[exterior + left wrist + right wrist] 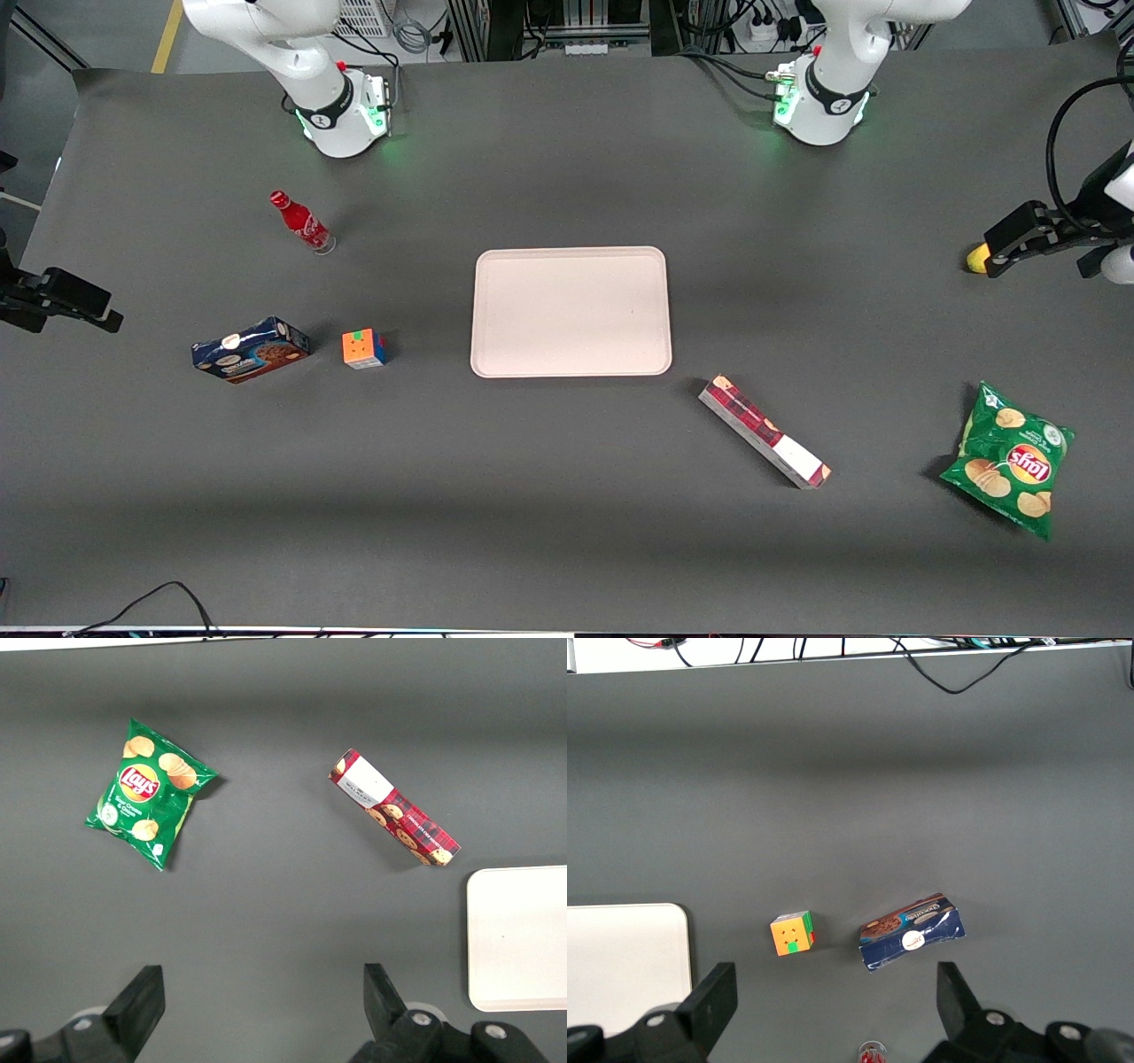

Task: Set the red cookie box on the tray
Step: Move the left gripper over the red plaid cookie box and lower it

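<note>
Red cookie box (764,431), the long slim cardboard one in dark red plaid with a white stretch, lies flat and diagonal on the dark grey table mat (567,532), near one corner of the tray but not touching it, a bit nearer the front camera.

Going big to small: the flat pale pinkish-beige plastic tray (570,312) with rounded corners and a low rim sits mid-table with nothing on it. One crinkly green chip bag (1010,458) lies toward the working arm's end. One shorter blue cookie box (251,349), one multicoloured puzzle cube (364,348) and one small red soda bottle (301,221) sit toward the parked arm's end.

The left gripper (264,1001) hangs high over bare mat, black fingers (140,1003) spread wide, holding nothing. Only its wrist view shows the cookie pictures along the red box's side; only the front view catches the bottle whole.
</note>
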`<state>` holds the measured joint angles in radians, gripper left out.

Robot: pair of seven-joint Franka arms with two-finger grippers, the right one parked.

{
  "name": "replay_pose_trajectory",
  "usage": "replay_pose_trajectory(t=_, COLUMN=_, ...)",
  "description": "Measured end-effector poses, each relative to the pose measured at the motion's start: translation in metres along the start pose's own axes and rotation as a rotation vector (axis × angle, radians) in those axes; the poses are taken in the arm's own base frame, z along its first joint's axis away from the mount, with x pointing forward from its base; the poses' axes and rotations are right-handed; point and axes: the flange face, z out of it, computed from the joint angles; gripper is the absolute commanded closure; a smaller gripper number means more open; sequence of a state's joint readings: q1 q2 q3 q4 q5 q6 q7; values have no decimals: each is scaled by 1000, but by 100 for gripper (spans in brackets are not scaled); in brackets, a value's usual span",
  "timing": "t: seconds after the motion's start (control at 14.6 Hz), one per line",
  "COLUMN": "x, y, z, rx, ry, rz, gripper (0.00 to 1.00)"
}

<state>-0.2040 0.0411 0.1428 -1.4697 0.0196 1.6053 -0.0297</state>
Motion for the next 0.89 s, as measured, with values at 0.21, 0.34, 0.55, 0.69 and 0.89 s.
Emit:
replay_pose_trajectory(t=0.21, x=0, y=0, z=0, rx=0, ry=-1, rz=0, gripper=0)
replay_pose_trajectory(t=0.34, x=0, y=0, z=1, rx=0, ry=-4, rz=0, gripper=0)
replay_pose_trajectory(t=0.55, x=-1, y=1, z=4, rx=1, ry=-20, rz=4, gripper=0)
replay_pose_trajectory(t=0.69, x=-4, y=7, z=14, rx=2, ry=-81, rz=18, gripper=0)
replay_pose_trajectory(t=0.89, x=1, y=16, z=35, rx=-16, ry=-132, rz=-19, gripper=0)
